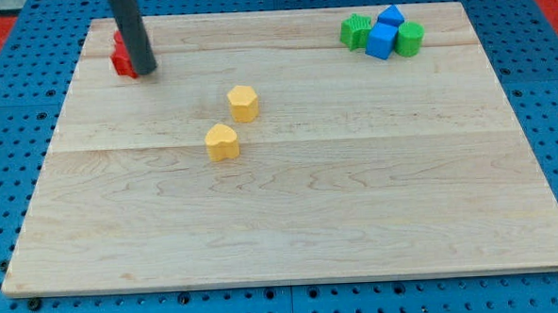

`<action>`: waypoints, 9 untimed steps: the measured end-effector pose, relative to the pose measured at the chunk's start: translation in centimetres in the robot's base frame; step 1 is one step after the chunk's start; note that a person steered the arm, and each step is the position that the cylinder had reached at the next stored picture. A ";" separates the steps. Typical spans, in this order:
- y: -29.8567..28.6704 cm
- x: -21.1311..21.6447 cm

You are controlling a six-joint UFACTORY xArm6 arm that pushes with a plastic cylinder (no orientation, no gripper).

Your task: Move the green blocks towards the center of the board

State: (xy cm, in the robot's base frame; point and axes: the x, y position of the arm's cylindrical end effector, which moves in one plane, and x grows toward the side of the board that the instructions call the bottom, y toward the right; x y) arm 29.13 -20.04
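Two green blocks lie near the view's top right: a star-like green block and a round green block. Between them sit a blue cube and a smaller blue block behind it, all touching in one cluster. My tip is at the view's top left, far from the green blocks, right beside a red block that the rod partly hides.
Two yellow blocks lie left of the board's middle: a hexagonal one and a heart-like one. The wooden board rests on a blue pegboard surface.
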 end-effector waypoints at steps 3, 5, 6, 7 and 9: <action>11.2 -1.8; 11.2 -3.7; 11.6 -3.8; 11.8 -3.8; 12.3 -3.6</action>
State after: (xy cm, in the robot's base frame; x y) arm 25.52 -7.74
